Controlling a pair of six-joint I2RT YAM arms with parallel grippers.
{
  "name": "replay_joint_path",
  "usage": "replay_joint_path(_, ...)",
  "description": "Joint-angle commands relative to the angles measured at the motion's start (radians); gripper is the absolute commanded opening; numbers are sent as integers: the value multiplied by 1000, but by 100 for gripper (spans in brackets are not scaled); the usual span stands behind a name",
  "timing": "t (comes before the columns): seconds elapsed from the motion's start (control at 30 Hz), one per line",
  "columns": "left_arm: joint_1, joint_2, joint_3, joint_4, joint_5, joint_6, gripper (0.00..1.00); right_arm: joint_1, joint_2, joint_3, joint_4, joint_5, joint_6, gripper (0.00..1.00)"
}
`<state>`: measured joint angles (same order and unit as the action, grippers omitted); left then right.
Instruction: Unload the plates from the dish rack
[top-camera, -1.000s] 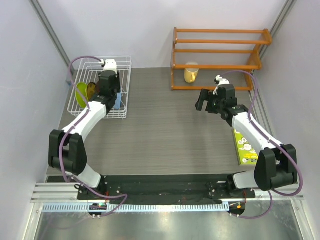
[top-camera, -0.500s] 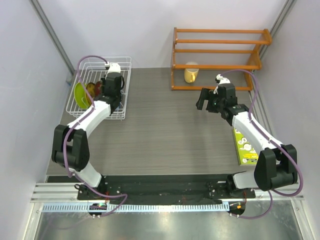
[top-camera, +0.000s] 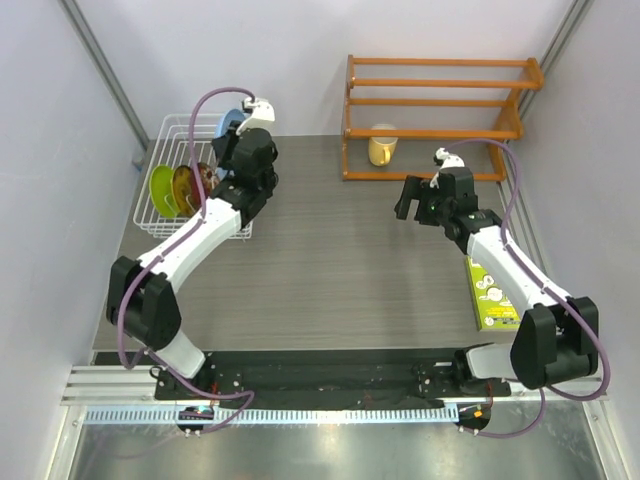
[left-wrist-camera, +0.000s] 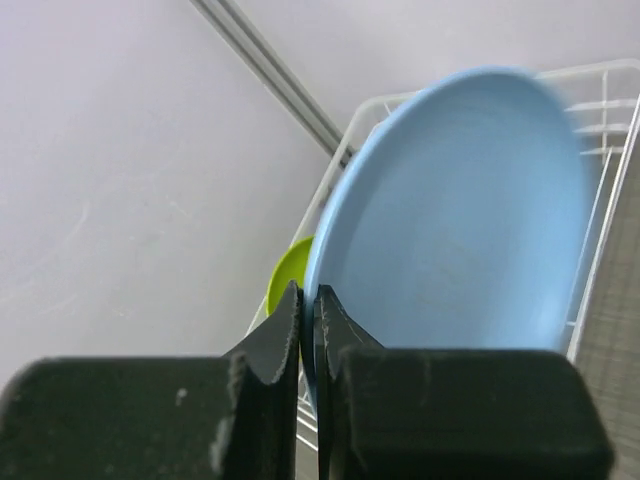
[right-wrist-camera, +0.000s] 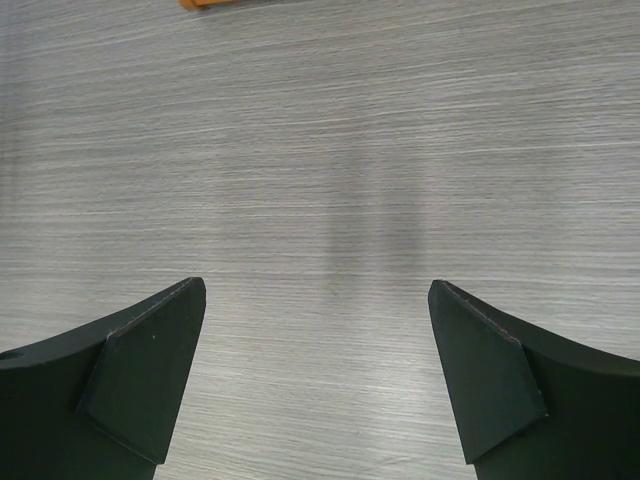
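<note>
My left gripper (top-camera: 238, 140) is shut on the rim of the light blue plate (top-camera: 231, 124) and holds it raised above the white wire dish rack (top-camera: 172, 131). In the left wrist view the blue plate (left-wrist-camera: 460, 210) fills the frame with the rack (left-wrist-camera: 600, 150) behind it. The lime green plate (top-camera: 161, 187), the yellow-orange plate (top-camera: 184, 186) and the dark red plate (top-camera: 204, 176) stand in the rack. The green plate (left-wrist-camera: 285, 275) also shows in the left wrist view. My right gripper (top-camera: 404, 203) is open and empty over the table's middle right, and the right wrist view (right-wrist-camera: 318, 320) shows only bare table between its fingers.
An orange wooden tiered shelf (top-camera: 440, 100) stands at the back right with a pale yellow mug (top-camera: 380, 148) on its lower level. A green and white box (top-camera: 490, 290) lies at the right edge of the table. Grey walls close in on both sides.
My left gripper has lifted the light blue plate up out of the rack. The right arm has barely moved.
</note>
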<state>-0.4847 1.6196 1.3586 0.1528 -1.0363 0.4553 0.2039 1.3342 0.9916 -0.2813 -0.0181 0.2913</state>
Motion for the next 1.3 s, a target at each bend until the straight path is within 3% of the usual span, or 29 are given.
replay_joint_path(0.0,-38,-133,92,-125,17,-62,0,0,-82,18,-13,55,-9,100)
replay_joint_path(0.07,-41,-174,128,-287,141,-288,0,2,-102,19,-13,43,-14,100)
replay_joint_path(0.17,-43,-237,109,-479,336,-488,0,0,-141,22,-2,-28,6,100)
replay_joint_path(0.33,-43,-270,13,-533,575,-688,0,2,-145,24,65,-219,72,100)
replay_joint_path(0.5,-43,-257,-107,-470,812,-878,0,2,-138,-21,200,-394,216,98)
replay_joint_path(0.63,-43,-242,-159,-408,921,-963,0,2,-142,-88,347,-476,299,98)
replay_joint_path(1.07,-43,-221,-207,-250,1081,-1061,0,18,-70,-159,446,-583,378,92)
replay_joint_path(1.17,-45,-224,-231,-211,1119,-1077,0,25,-38,-163,465,-599,379,83)
replay_joint_path(1.27,-45,-230,-260,-159,1160,-1095,0,26,-7,-172,516,-634,401,60)
